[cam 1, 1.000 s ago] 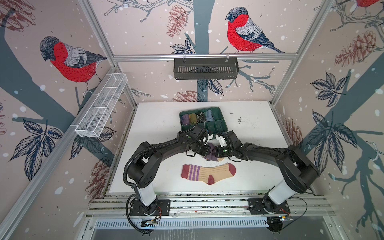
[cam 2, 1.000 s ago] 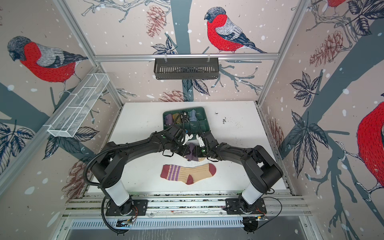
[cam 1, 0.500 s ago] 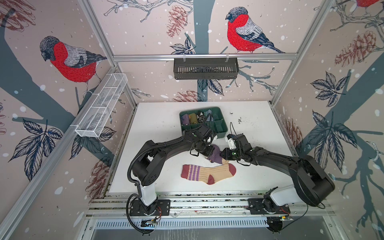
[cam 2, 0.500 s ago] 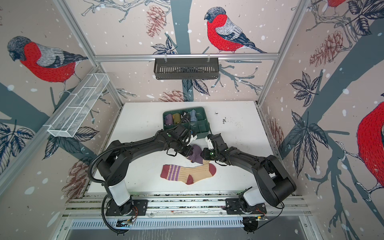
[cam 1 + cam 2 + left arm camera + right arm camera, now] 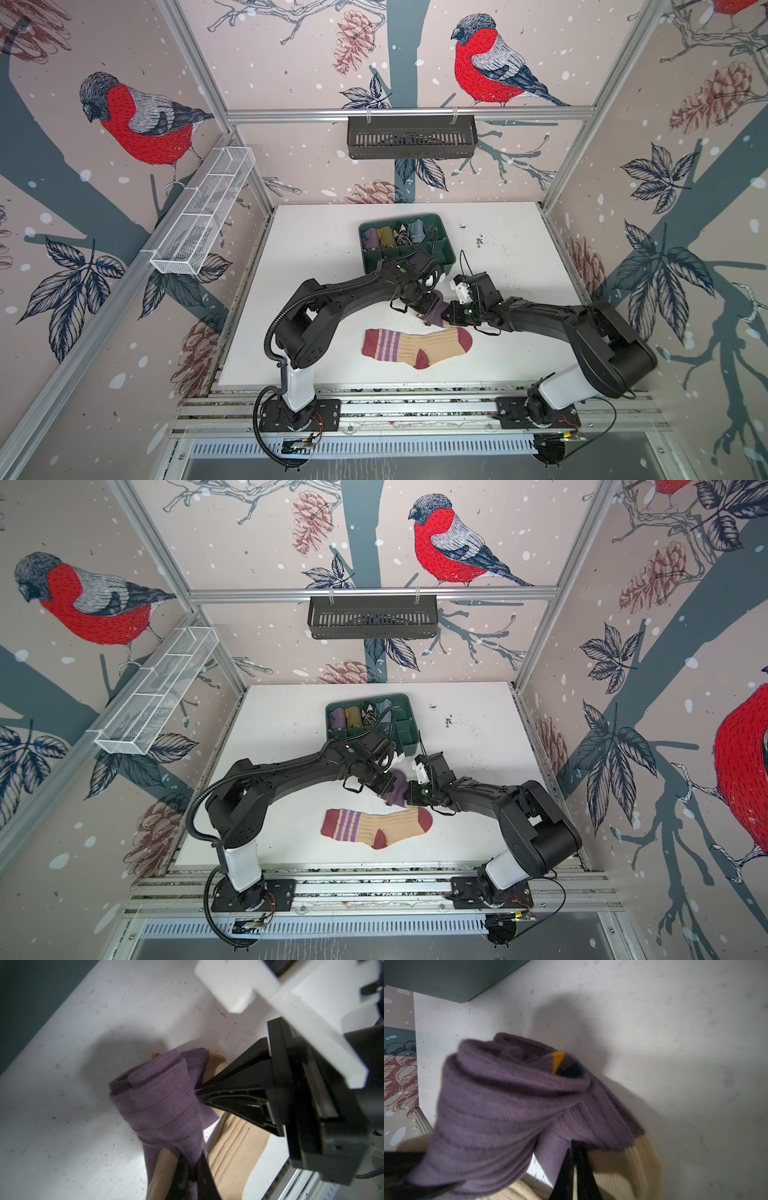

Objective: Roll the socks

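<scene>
clenching the rolled purple sock (image 5: 158, 1101): left gripper (image 5: 190, 1174) and right gripper (image 5: 578, 1169) both; tan sock (image 5: 415, 347) flat at its six o'clock.

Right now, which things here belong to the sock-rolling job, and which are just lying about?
Job in hand:
- purple sock, rolled up, pinched by the left gripper and the right gripper
- tan striped sock, lying flat, not yet rolled

Lying about:
- green tray holding rolled bundles
- white wire basket on the side wall
- black basket on the rear rail
</scene>
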Controlling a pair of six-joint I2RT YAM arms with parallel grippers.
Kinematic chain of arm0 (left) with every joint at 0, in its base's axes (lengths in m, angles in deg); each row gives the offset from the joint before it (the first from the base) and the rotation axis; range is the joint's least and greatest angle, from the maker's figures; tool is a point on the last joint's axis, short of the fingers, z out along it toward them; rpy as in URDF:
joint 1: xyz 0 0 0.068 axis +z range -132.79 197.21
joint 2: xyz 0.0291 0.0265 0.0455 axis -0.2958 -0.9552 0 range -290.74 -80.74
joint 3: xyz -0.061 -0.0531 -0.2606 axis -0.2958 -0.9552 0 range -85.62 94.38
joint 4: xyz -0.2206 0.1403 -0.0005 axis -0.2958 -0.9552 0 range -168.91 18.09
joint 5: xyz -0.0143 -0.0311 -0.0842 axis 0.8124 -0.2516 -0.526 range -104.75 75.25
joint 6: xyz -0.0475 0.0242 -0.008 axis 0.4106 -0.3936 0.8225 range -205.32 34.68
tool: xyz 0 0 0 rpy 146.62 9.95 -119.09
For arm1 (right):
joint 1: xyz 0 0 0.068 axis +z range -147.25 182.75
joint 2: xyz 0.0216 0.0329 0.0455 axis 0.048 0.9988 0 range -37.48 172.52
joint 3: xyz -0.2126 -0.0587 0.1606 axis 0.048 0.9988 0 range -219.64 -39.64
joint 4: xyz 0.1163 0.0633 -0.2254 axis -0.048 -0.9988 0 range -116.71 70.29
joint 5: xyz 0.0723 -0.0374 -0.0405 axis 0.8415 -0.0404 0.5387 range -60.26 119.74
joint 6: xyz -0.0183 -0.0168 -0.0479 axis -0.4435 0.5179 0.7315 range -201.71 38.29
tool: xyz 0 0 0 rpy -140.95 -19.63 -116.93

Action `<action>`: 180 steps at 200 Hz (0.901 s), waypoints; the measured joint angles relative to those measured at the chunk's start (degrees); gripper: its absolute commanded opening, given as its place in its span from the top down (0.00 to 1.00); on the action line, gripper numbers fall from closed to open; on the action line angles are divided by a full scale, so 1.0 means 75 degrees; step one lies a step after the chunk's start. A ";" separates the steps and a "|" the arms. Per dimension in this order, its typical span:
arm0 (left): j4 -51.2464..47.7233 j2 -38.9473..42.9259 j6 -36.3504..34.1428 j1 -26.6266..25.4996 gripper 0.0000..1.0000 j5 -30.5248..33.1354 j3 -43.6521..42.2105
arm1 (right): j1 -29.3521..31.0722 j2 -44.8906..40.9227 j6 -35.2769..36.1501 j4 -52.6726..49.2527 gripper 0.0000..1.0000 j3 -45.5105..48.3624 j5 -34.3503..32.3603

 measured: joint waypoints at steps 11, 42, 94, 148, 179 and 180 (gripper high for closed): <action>-0.0067 -0.0117 0.0000 -0.0087 1.00 0.0000 0.0146 | -0.0029 0.0099 -0.0020 0.0152 0.90 -0.0006 0.0102; -0.0181 -0.0425 -0.0006 -0.0312 1.00 -0.0009 0.0475 | -0.0087 0.0256 -0.0023 0.0443 0.90 -0.0015 0.0256; -0.0233 -0.0892 -0.0003 -0.0443 1.00 -0.0090 0.0711 | -0.0341 0.0213 -0.0044 0.0688 0.78 0.0119 0.0527; 0.0009 -0.1204 0.0006 -0.0443 1.00 -0.0233 0.0720 | -0.0737 -0.0618 0.0009 0.0006 0.76 0.0239 0.0385; 0.0085 -0.1204 0.0044 -0.0414 1.00 -0.0251 0.0720 | -0.0901 -0.1154 0.0038 -0.0224 0.77 0.0341 0.0335; 0.0085 -0.1204 0.0047 -0.0411 1.00 -0.0251 0.0720 | -0.0903 -0.1166 0.0038 -0.0224 0.77 0.0341 0.0335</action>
